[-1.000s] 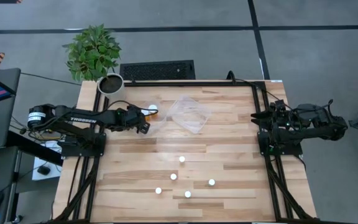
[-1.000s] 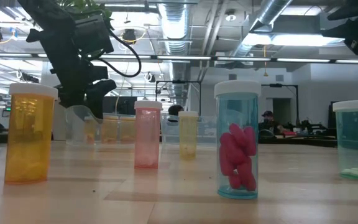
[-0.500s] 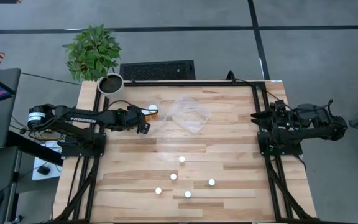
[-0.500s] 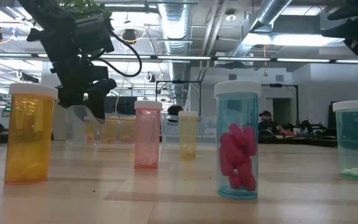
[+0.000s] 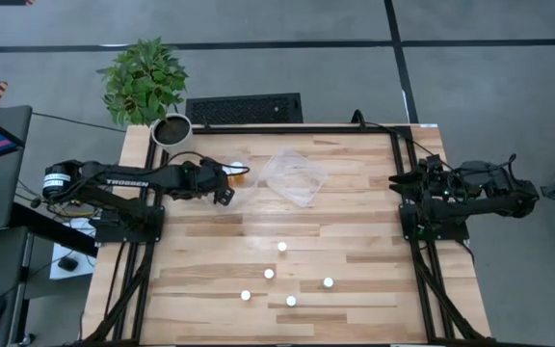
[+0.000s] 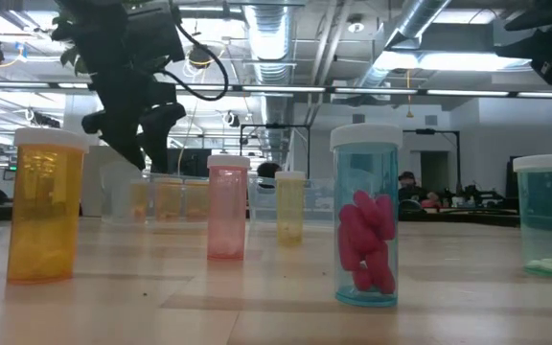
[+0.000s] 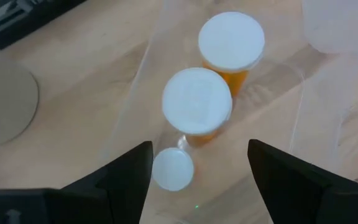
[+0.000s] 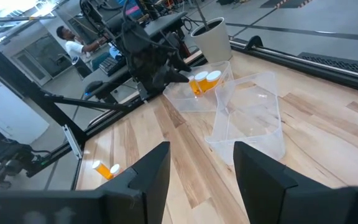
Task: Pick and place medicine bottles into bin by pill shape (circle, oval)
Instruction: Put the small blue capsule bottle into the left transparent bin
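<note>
Left wrist view is showing you the left gripper (image 7: 197, 165) hanging with fingers spread and empty above three bottles (image 7: 196, 102) standing in a clear tray (image 7: 143, 74). Your right gripper (image 8: 194, 168) is waiting open, holding nothing.

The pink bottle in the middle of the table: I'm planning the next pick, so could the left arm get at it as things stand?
Probably yes. The left gripper hovers open over the far-left bin, holding nothing. The pink bottle stands alone with bare wood around it, nothing between it and the arm.
</note>
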`<state>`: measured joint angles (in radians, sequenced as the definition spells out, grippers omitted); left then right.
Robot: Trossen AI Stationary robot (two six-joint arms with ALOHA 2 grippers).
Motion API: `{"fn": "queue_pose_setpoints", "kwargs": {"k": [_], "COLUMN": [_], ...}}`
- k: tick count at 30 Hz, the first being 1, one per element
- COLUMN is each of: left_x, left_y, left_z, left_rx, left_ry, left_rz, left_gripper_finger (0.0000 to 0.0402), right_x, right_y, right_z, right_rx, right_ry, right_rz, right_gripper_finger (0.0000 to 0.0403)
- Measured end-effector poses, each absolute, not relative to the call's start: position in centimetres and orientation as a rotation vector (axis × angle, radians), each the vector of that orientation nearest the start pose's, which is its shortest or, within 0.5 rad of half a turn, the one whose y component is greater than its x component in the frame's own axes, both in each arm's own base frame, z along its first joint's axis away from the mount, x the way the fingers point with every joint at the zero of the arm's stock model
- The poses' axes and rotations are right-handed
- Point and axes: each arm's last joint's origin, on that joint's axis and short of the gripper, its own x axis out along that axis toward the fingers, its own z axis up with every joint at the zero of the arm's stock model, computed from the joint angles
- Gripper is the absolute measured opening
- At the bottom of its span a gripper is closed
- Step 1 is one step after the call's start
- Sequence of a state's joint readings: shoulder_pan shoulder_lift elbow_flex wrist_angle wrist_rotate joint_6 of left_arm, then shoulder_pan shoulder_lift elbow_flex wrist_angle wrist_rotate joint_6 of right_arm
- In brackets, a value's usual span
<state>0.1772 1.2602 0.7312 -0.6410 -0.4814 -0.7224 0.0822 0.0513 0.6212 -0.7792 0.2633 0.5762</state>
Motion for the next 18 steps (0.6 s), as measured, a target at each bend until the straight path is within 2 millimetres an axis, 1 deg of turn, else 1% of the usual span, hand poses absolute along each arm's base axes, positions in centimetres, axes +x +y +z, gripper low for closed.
{"fn": "queue_pose_setpoints", "kwargs": {"k": [5, 14, 16, 18], "left_x": [21.5, 22.2, 22.5, 23.1], "left_y": [5.1, 4.8, 4.7, 4.3], "left_z": [20.2, 21.8, 22.4, 23.4], "left_rx": [-0.442, -0.428, -0.436, -0.437], "left_ry": [0.891, 0.869, 0.865, 0.852], "left_rz": [0.949, 0.921, 0.89, 0.823], "left_gripper_finger": [0.0258, 0.0258, 0.0258, 0.0258], "right_x": [2.4, 2.4, 2.4, 2.4], "right_y": [-0.6, -0.6, -0.6, -0.6], "right_z": [28.0, 28.0, 28.0, 28.0], "right_rx": [0.536, 0.536, 0.536, 0.536], "right_ry": [0.149, 0.149, 0.149, 0.149], "right_rz": [-0.234, -0.233, -0.233, -0.233], "right_gripper_finger": [0.0189, 0.0191, 0.0191, 0.0191]}}
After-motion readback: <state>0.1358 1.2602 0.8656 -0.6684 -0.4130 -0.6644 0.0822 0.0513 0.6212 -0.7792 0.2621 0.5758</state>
